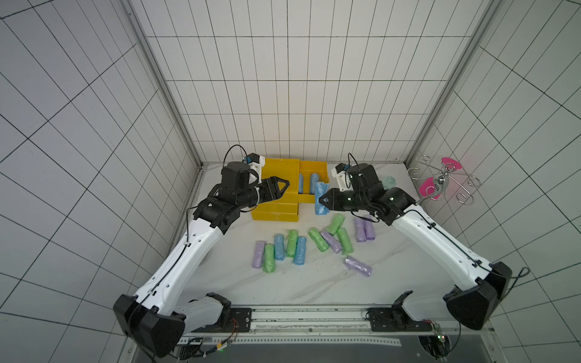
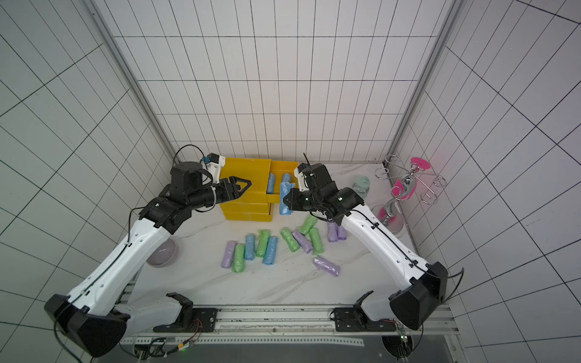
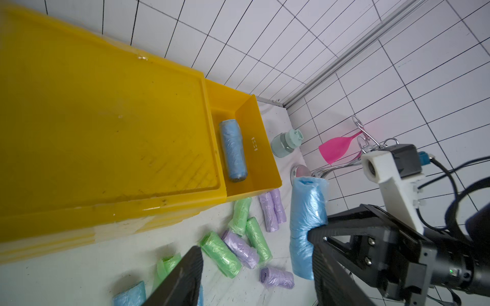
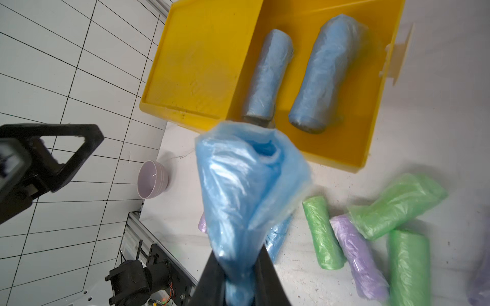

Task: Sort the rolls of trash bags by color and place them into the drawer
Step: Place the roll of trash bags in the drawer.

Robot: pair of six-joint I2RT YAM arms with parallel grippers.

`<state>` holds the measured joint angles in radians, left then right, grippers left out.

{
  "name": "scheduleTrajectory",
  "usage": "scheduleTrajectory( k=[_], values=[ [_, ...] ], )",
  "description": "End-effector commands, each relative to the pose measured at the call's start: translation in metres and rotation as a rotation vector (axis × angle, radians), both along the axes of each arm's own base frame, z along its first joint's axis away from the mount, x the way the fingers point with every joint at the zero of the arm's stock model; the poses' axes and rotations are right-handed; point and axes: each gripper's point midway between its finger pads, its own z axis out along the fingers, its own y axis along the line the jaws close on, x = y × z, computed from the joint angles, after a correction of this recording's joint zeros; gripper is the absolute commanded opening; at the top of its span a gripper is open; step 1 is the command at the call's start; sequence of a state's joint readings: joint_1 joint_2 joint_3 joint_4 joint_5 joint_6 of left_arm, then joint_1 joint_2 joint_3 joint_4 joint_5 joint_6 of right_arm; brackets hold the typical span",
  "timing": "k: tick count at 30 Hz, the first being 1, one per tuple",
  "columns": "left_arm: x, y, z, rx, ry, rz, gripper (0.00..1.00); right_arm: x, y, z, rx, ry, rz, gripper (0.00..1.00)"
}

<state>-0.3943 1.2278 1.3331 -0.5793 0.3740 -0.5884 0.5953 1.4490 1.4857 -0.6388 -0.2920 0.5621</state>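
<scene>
While the right gripper (image 1: 322,200) pinches a light blue roll (image 1: 320,190) with narrow jaws, at the front edge of the open yellow drawer (image 1: 312,164) that contains two blue rolls (image 1: 313,184), the left gripper (image 1: 284,187) hovers half open and empty above the cabinet top (image 1: 279,169).

No text, label, brand or number can be read. The only sign of lettering is a small pale mark (image 3: 254,144) in the left wrist view. It stands on the inner face of the right end wall of the open yellow drawer (image 3: 246,116), at the far side of the desk. It looks like a short row of raised characters, but they are too small and blurred to make out. Both top views and the right wrist view are too coarse to show it.
</scene>
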Motion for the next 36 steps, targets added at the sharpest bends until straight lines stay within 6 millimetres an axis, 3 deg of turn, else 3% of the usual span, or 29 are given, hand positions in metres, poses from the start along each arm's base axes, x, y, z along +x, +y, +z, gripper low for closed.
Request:
scheduleTrajectory(
  k=[1, 7, 15, 22, 26, 30, 36],
  values=[
    [0.009, 0.002, 0.013, 0.005, -0.044, -0.017, 0.65, 0.029, 0.009, 0.009, 0.010, -0.008, 0.018, 0.18],
    [0.025, 0.010, 0.012, 0.002, -0.045, 0.003, 0.65, 0.087, 0.023, 0.008, 0.037, 0.008, -0.022, 0.18],
    [0.039, 0.020, 0.004, -0.010, -0.028, 0.007, 0.65, 0.128, 0.027, -0.019, 0.022, 0.064, -0.058, 0.19],
    [0.037, 0.023, -0.004, 0.003, -0.015, 0.004, 0.65, 0.138, 0.026, -0.033, -0.012, 0.079, -0.072, 0.30],
    [0.034, 0.025, -0.008, 0.005, -0.006, 0.010, 0.65, 0.138, 0.022, -0.029, -0.022, 0.065, -0.076, 0.40],
    [0.027, 0.030, -0.014, 0.017, 0.006, 0.032, 0.65, 0.134, 0.018, -0.015, -0.034, 0.039, -0.074, 0.45],
    [0.012, 0.038, -0.028, 0.049, 0.033, 0.064, 0.65, 0.116, 0.013, 0.022, -0.017, -0.020, -0.041, 0.44]
  ],
)
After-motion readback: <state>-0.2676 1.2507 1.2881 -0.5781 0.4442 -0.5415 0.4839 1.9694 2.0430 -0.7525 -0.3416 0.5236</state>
